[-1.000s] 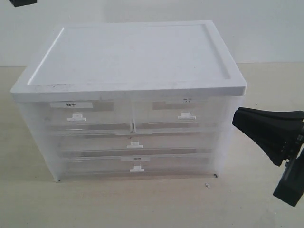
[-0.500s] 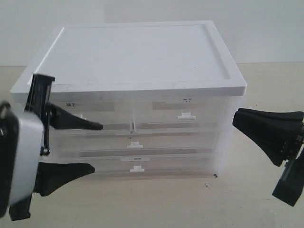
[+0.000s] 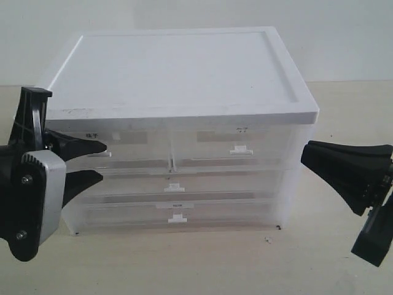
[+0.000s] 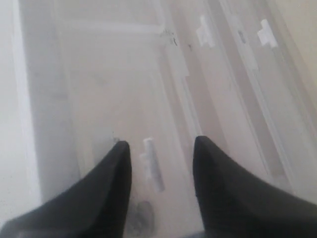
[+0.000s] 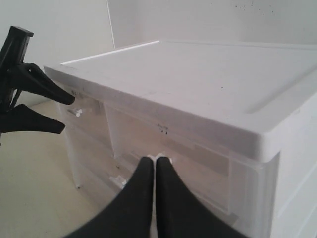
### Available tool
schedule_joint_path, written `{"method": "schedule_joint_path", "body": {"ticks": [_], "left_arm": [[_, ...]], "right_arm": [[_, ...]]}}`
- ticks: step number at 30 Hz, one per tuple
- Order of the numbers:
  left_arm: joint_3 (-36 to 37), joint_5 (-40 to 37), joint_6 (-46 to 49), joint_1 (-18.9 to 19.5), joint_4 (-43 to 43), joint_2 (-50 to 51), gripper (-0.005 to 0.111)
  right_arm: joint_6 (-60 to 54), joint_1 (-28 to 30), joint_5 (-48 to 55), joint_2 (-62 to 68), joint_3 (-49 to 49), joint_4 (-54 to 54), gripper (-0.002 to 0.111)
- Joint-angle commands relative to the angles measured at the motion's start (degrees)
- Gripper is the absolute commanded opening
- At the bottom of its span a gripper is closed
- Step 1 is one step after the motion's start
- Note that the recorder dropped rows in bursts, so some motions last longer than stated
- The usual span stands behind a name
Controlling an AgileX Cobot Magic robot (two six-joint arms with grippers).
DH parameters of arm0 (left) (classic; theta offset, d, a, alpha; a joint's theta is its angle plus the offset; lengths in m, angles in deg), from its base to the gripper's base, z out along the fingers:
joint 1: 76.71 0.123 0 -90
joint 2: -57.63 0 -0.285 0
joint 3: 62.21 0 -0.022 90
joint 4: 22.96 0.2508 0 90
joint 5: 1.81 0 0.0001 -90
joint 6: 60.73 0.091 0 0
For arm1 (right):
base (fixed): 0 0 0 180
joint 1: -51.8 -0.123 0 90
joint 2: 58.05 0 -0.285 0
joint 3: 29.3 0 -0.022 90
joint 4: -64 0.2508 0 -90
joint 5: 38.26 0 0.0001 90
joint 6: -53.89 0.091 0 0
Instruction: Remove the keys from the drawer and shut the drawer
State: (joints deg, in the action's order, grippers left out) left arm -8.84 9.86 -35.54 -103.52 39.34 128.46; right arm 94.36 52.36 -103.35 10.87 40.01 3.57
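Drawer, half-width translucent plastic, dark-lettered label (image 3: 132,150), shut at upper left of white-topped plastic cabinet (image 3: 184,74). Left claw (image 3: 103,161) spread open, fingers either side of small white handle (image 4: 152,171). Right claw (image 5: 154,159) closed, empty, beside cabinet above beige worktop (image 3: 245,264). Keys not discernible.

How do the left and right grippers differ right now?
The left gripper is open; the right gripper is shut. The left gripper straddles the handle of the top-left drawer; the right gripper hangs beside the cabinet, at no handle. Both have black, tapered fingers.
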Motion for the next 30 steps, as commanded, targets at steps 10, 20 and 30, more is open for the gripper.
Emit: {"method": "schedule_joint_path", "body": {"ticks": [10,20,30], "left_arm": [[-0.2,0.3,6.5,-0.4,-4.7,0.2,0.027],[-0.2,5.5,38.9,-0.4,-33.6,4.9,0.026],[0.1,-0.1,49.7,-1.2,-41.1,2.5,0.005]], "right_arm": [[-0.4,-0.2,0.0,0.1,-0.2,-0.5,0.000],[-0.4,-0.2,0.1,0.1,-0.2,-0.6,0.000],[-0.4,-0.2,0.1,0.1,-0.2,-0.6,0.000]]}}
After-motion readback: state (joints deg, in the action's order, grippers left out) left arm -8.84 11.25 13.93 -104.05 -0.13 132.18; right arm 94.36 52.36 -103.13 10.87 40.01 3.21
